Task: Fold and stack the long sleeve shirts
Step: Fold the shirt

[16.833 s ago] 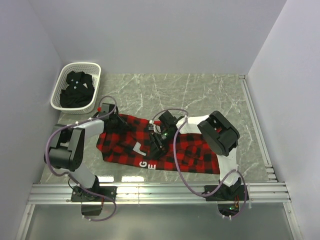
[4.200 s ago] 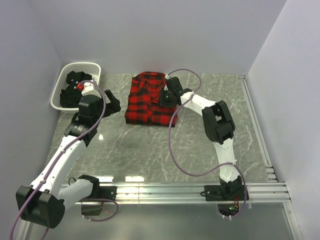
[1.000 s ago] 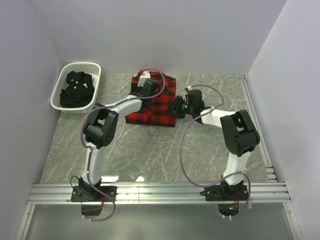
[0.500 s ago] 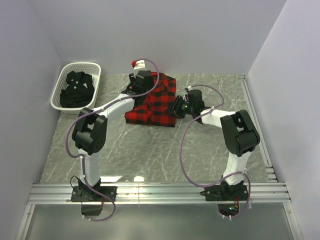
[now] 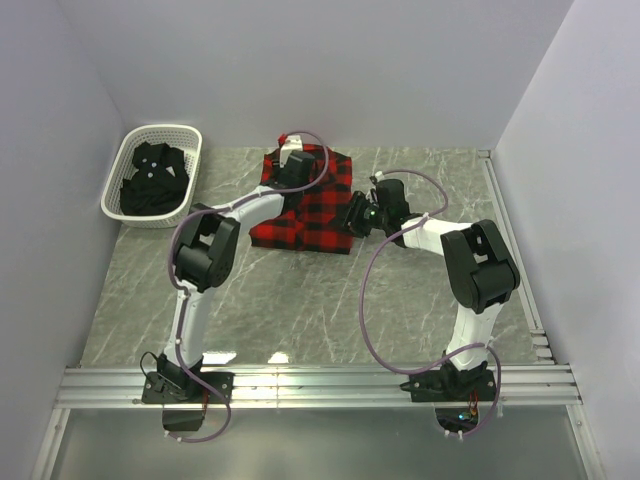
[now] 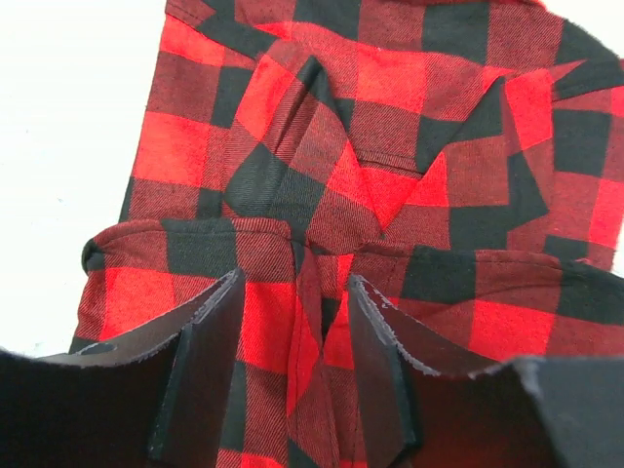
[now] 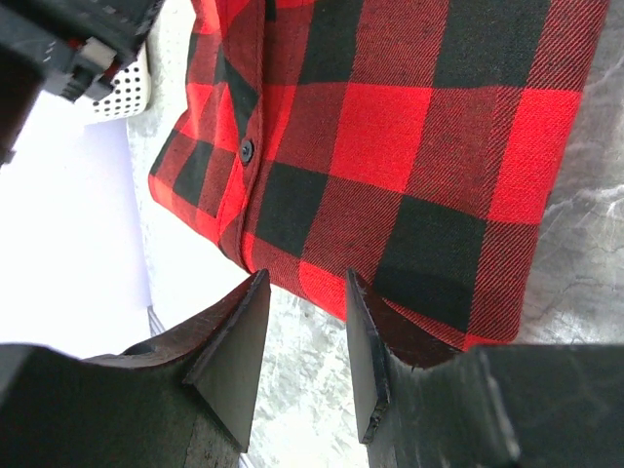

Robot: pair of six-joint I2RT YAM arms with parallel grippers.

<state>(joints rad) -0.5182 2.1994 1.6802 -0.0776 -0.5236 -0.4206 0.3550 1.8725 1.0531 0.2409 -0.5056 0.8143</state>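
The red-and-black flannel shirt (image 5: 315,215) lies folded into a compact block at the far middle of the marble table (image 5: 300,300) in the top view. The left gripper (image 5: 292,168) sits over its far part, and the right gripper (image 5: 353,214) is at its right edge. The black shirt (image 5: 152,180) is bunched inside the white basket (image 5: 125,160) at the far left, well apart from both grippers.

In the left wrist view, the red-and-black flannel shirt (image 6: 390,127) fills almost the whole picture. The left gripper (image 6: 295,292) is down close on the cloth with its fingers (image 6: 200,361) partly spread. A raised crease of flannel runs up between them, but neither finger pinches it.

In the right wrist view, the right gripper (image 7: 302,288) has its fingers (image 7: 234,351) apart with bare table (image 7: 292,390) showing between them. Their tips reach the near edge of the red-and-black flannel shirt (image 7: 409,127), and whether they touch it cannot be told. A dark button (image 7: 246,150) shows on the placket, and the basket (image 7: 127,93) peeks in at the upper left.
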